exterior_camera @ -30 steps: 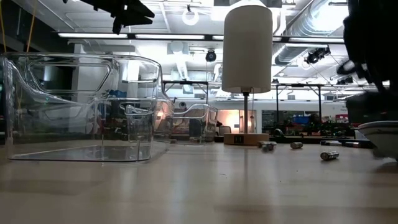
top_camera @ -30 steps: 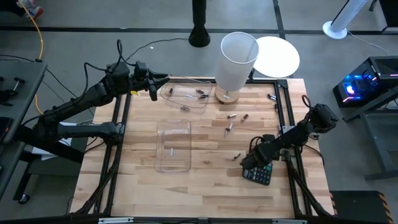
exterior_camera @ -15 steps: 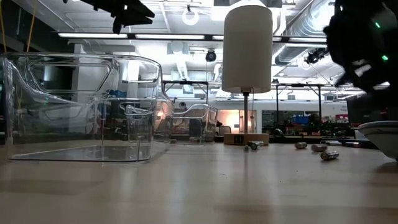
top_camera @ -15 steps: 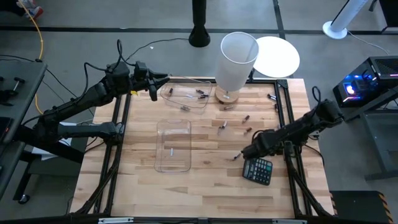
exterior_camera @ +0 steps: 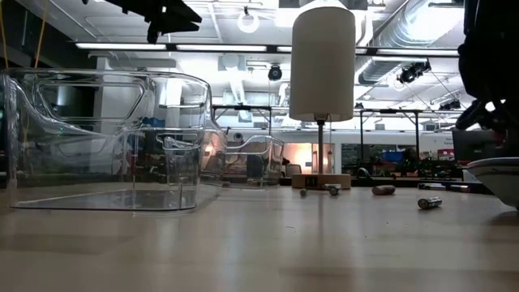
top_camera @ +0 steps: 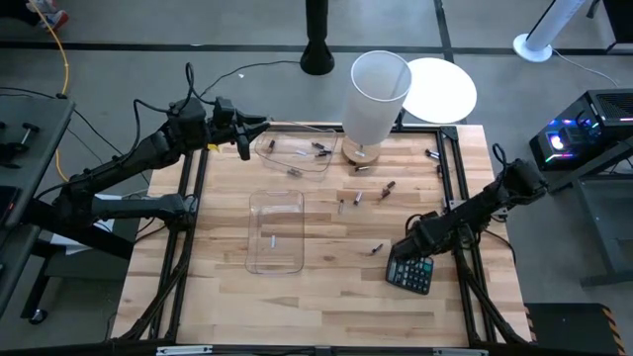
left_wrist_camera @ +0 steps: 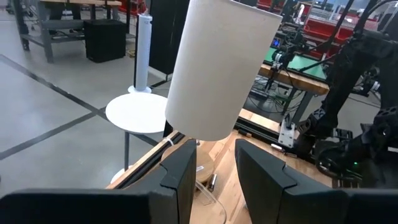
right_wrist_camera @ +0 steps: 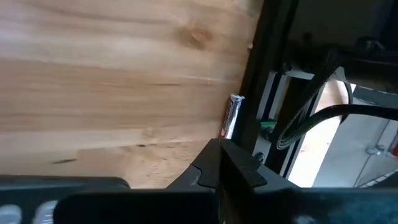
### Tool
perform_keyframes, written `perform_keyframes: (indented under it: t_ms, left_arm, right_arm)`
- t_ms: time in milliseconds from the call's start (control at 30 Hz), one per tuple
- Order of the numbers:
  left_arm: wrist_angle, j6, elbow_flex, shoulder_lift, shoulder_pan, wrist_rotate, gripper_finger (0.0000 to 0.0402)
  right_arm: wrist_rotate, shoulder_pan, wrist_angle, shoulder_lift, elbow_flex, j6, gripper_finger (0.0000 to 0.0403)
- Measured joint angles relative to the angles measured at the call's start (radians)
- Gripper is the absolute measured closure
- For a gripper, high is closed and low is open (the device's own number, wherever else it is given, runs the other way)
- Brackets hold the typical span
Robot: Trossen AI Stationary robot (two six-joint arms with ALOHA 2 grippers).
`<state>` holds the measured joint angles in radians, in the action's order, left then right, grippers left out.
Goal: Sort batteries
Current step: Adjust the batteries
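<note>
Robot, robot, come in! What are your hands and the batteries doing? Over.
Left gripper open, up at the table's far-left corner. Right gripper low over the calculator. Loose batteries mid-table; one in the near bin.

Robotics lab, workbenches [left_wrist_camera: 298,68], exposed ceiling ducts [exterior_camera: 405,20]

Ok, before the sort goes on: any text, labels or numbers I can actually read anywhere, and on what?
None can be read.
Calculator: key markings too small.
Battery by the table's edge: printed wrapper, too blurred.
Lamp base: a small dark mark, too small to read.
</note>
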<state>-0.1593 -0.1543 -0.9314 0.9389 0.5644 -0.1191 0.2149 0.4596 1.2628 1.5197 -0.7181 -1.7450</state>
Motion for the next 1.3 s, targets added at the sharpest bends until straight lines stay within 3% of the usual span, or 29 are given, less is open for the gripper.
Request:
perform_keyframes:
  t_ms: [400,600,767,1067,1300]
  left_arm:
    - [0.000,0.000,0.000,0.000,0.000,0.001,0.0296]
    - [0.000,0.000,0.000,0.000,0.000,0.001,0.0296]
    - [0.000,0.000,0.000,0.000,0.000,0.002,0.0296]
    - [0.000,0.000,0.000,0.000,0.000,0.036,0.0296]
    - [0.000,0.001,0.000,0.000,0.000,0.046,0.0296]
  right_arm:
    - [0.061,0.033,-0.013,0.160,0.015,-0.087,0.0402]
    - [0.096,0.057,0.065,0.169,0.024,-0.191,0.0402]
    - [0.132,0.058,-0.033,0.164,0.075,-0.200,0.0402]
    - [-0.058,0.008,0.014,0.099,-0.019,-0.361,0.0403]
    - [-0.021,0.006,-0.014,0.095,0.051,-0.469,0.0403]
